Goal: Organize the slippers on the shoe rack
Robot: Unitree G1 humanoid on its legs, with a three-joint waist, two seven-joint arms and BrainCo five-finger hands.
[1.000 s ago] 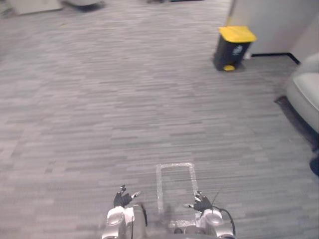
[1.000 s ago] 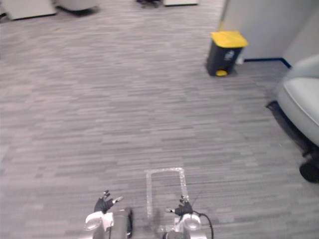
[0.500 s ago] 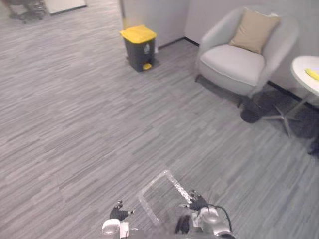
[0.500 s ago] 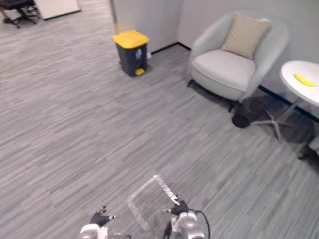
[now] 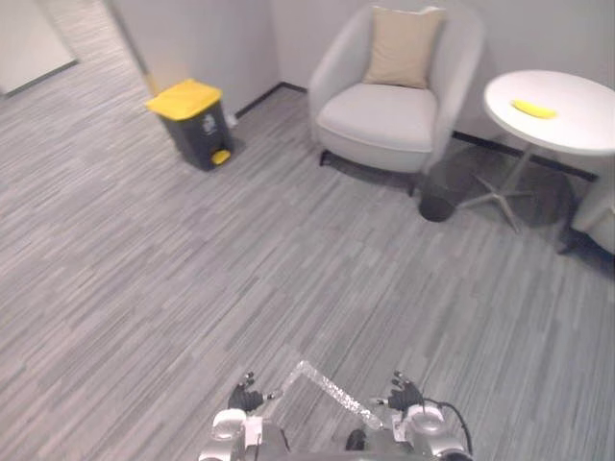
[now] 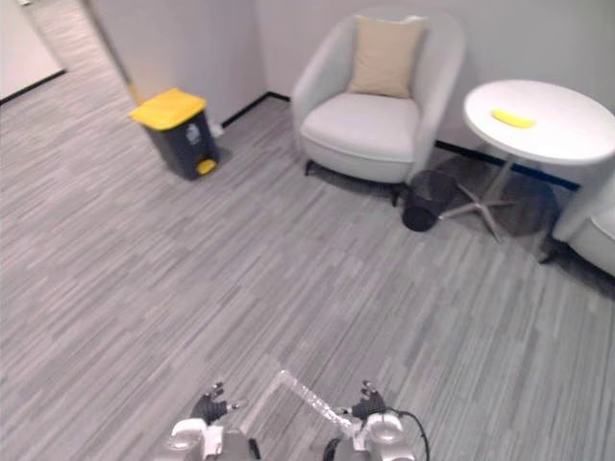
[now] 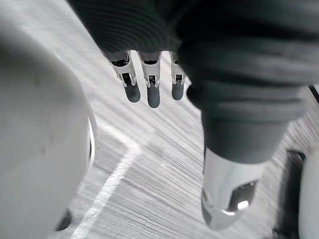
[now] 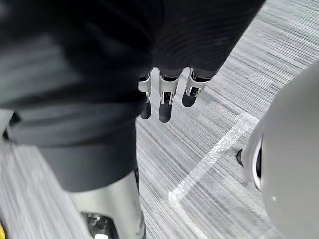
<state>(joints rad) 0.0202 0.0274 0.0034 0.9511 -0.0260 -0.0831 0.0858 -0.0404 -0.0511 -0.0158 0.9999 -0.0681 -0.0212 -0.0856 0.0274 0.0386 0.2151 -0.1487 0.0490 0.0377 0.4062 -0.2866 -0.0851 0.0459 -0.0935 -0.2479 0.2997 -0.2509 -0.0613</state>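
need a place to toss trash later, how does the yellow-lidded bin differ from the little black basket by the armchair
The yellow-lidded bin is boxy with its lid shut and a yellow pedal; the black basket is round with no lid. The bin looks larger than the basket. The bin stands alone left of the armchair; the basket sits between the armchair and the round table. Both are dark-bodied and upright on the floor.

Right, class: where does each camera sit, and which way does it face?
Left eye view: head, down at grey striped floor, yellow-lidded dark bin; left hand, right hand low.
Right eye view: same scene, slightly aside.
Left wrist view: along left hand's fingers to floor.
Right wrist view: along right hand's fingers; both share pale tape line.
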